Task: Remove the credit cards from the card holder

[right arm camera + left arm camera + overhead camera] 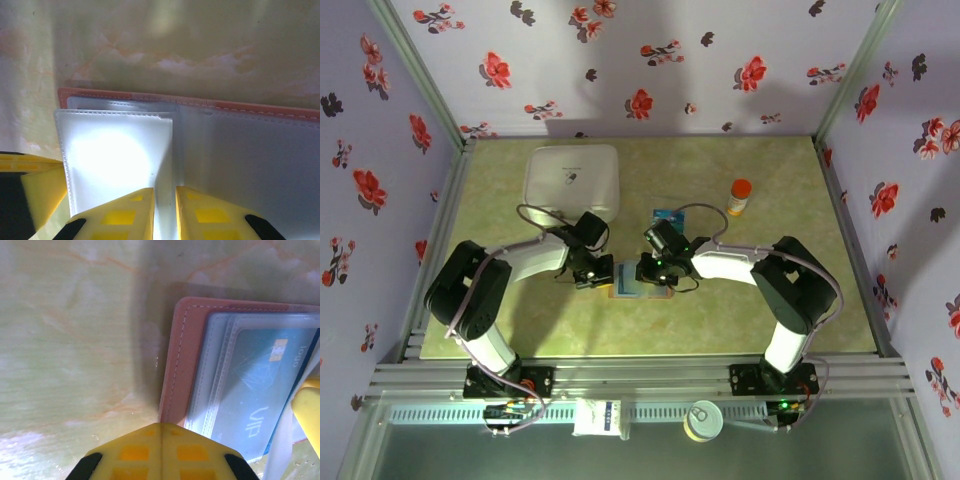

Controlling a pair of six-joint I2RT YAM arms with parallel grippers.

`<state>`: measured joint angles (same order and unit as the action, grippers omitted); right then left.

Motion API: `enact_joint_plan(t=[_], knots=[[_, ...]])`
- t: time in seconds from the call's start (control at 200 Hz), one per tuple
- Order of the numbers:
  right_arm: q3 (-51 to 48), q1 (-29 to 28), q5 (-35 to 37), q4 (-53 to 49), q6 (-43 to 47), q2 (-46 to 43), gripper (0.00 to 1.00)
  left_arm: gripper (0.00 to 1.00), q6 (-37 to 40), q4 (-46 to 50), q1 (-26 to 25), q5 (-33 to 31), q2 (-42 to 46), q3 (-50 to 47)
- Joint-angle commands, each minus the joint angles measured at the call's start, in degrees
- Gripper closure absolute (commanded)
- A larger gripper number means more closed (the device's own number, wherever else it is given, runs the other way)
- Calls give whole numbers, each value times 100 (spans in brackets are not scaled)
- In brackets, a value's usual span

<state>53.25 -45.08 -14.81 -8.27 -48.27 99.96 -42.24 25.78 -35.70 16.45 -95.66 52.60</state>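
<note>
The card holder [638, 287] lies open on the table between both grippers, its reddish-brown leather edge [182, 365] and clear inner sleeves facing up. One teal credit card [260, 385] marked VIP sits inside a sleeve. Another blue card [668, 215] lies loose on the table behind the holder. My left gripper [161, 427] is shut with nothing between its tips, which rest at the holder's left edge. My right gripper [164, 210] has its jaws nearly together on the edge of a clear sleeve [115, 155], which is glaring white and looks raised off the holder [250, 107].
A white square box [572, 180] stands at the back left. An orange-capped bottle [739, 196] stands at the back right. The two grippers are close together over the holder, and the left finger [30, 190] shows beside the sleeve.
</note>
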Motion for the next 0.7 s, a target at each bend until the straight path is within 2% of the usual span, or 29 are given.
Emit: enact_joint_plan(t=[0.0,0.21,0.385,0.695], knots=[[-114,43,78,-43,-52,-21,80,97,-7,227,46,-74,368,154],[-131,43,40,-8,-60,-13,81,91,-279,-91,45,305,621,155],[-131,54,31,14,-68,8,80,82,-621,-685,37,772,572,-1],[-131,44,-12,52,-112,-3,80,76,-727,-916,-25,879,239,-95]])
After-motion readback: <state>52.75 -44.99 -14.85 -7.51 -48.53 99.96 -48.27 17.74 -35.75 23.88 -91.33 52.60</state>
